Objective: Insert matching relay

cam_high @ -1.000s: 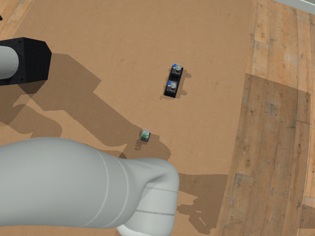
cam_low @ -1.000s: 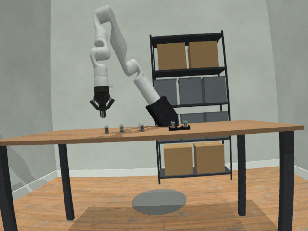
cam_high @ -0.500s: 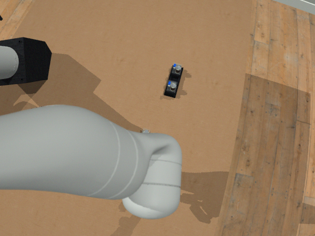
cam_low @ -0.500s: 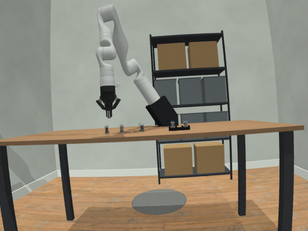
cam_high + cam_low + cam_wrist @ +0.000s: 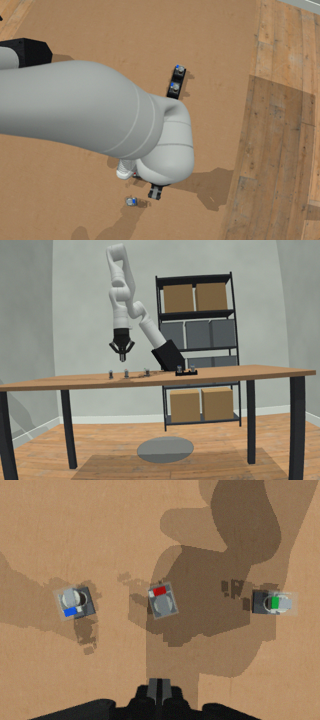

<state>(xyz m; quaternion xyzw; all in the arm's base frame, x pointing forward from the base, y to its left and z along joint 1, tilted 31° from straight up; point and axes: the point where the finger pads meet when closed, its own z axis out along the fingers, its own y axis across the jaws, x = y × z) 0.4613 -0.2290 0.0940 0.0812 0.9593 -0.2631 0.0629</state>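
end effector (image 5: pixel 122 359) pressed together on nothing, hanging above the bench (image 5: pixel 232 373). blue-button relay (image 5: pixel 75 603) lies loose below, off to its left in the wrist view; red-button relay (image 5: pixel 162 600) nearly straight under, green-button relay (image 5: pixel 274 602) right. rack (image 5: pixel 175 83) well apart.

Arm (image 5: pixel 121 296) folded high, wrist vertical; gripper (image 5: pixel 122 359) pointing straight down, fingers pressed together, holding nothing.

A wooden table (image 5: pixel 232 373) on dark legs stands before a black shelving unit (image 5: pixel 195 314) carrying cardboard boxes (image 5: pixel 178 298) and grey bins (image 5: pixel 197 333), with a grey disc (image 5: pixel 164 449) on the plank floor (image 5: pixel 51 446).
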